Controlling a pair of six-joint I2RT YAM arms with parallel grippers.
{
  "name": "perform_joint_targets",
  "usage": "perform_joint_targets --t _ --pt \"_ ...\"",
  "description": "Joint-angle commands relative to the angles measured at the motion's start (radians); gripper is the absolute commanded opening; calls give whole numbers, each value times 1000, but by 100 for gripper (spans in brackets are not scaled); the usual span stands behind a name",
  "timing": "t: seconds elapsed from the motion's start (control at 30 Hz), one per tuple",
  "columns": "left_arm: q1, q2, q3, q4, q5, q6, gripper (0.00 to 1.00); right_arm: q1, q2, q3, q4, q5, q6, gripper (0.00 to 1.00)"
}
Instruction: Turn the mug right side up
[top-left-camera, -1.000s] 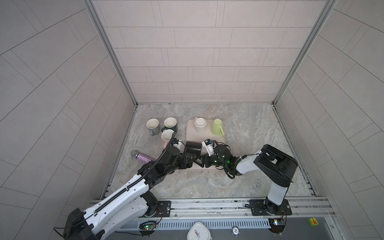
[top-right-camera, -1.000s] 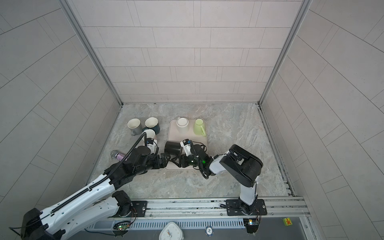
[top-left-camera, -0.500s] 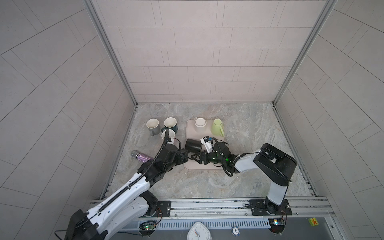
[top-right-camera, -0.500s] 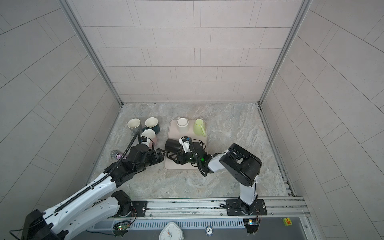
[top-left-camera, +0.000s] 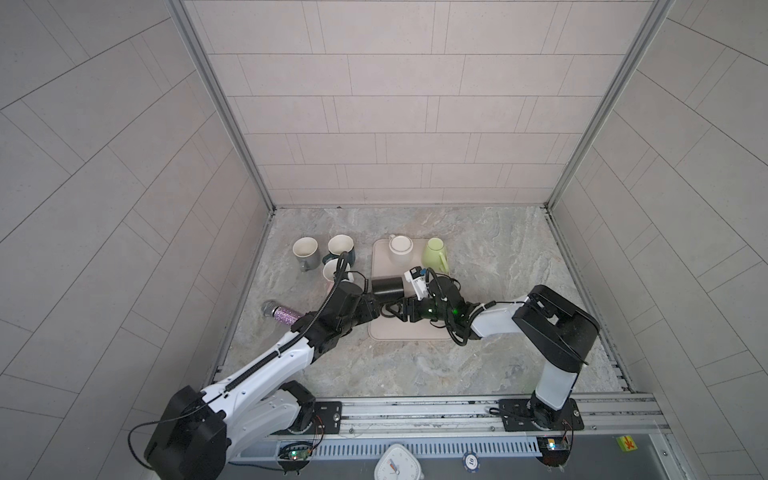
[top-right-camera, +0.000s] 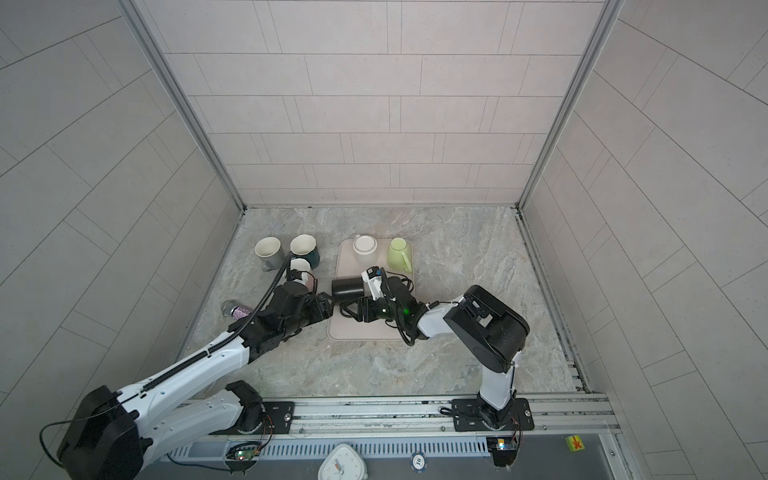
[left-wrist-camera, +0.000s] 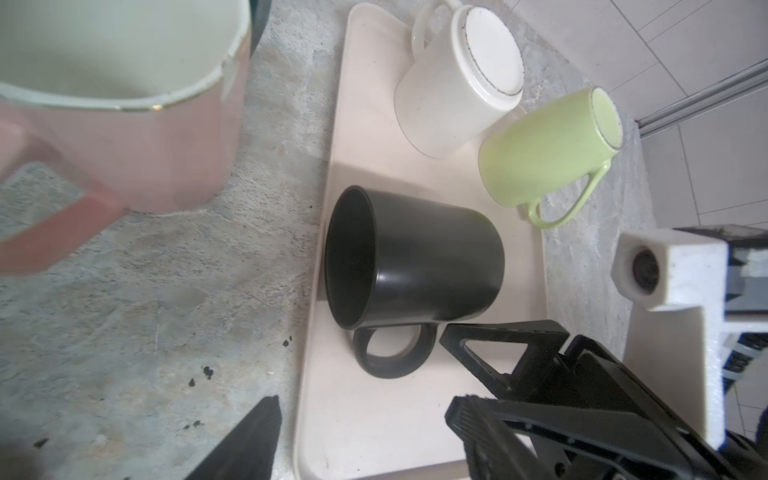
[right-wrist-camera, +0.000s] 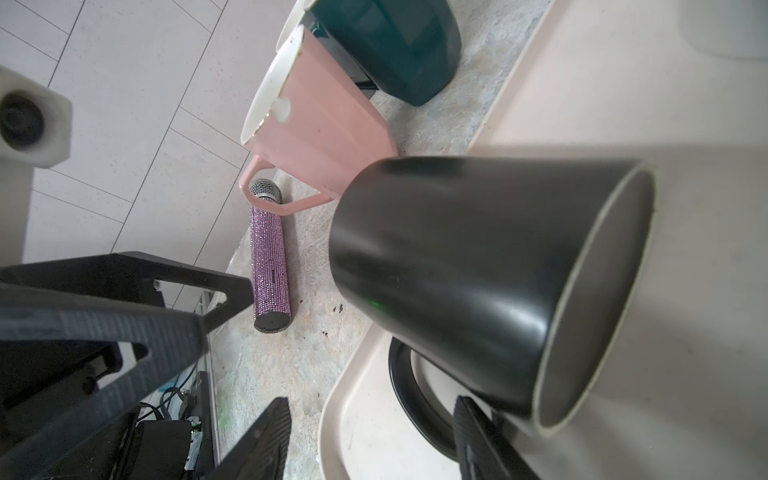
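Left gripper (top-left-camera: 372, 309): jaws are being held wide, empty, at 7 o'clock of black mug (top-left-camera: 387, 286) | black mug: is being rested on its side on tray (top-left-camera: 399, 332), mouth toward 9 o'clock | right gripper (top-left-camera: 400, 311): jaws are being held apart beside handle (left-wrist-camera: 390, 353), at 5 o'clock.

**Clearance about the tipped mug: tight behind and left**

We find the black mug (top-left-camera: 387, 286) on its side on the tray (top-left-camera: 399, 332), mouth toward the pink mug (top-left-camera: 332, 272), which stands just off the tray's left edge and narrows that approach. Behind it the inverted white mug (top-left-camera: 401, 249) and green mug (top-left-camera: 434, 254) close the far side. The tray's near half is bare, yet the left gripper (top-left-camera: 375, 311) and right gripper (top-left-camera: 400, 309) face each other there beside the handle (left-wrist-camera: 392, 353), each in the other's path. We note the stone counter (top-left-camera: 498, 257) right of the tray lies clear; the microphone (top-left-camera: 281, 314) lies well left.
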Motion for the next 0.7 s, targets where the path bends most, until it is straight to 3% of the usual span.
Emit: perform_joint_targets --t 0.0,0.2,0.67 --pt "4 11 -42 81 37 -23 72 -22 -86 9 -50 -28 -5 64" --pt "4 44 -56 130 -4 45 67 -52 -214 -11 -189 -17 -42 64" --pt "4 230 -33 263 174 -7 61 -92 -501 -101 -470 -6 -107 66"
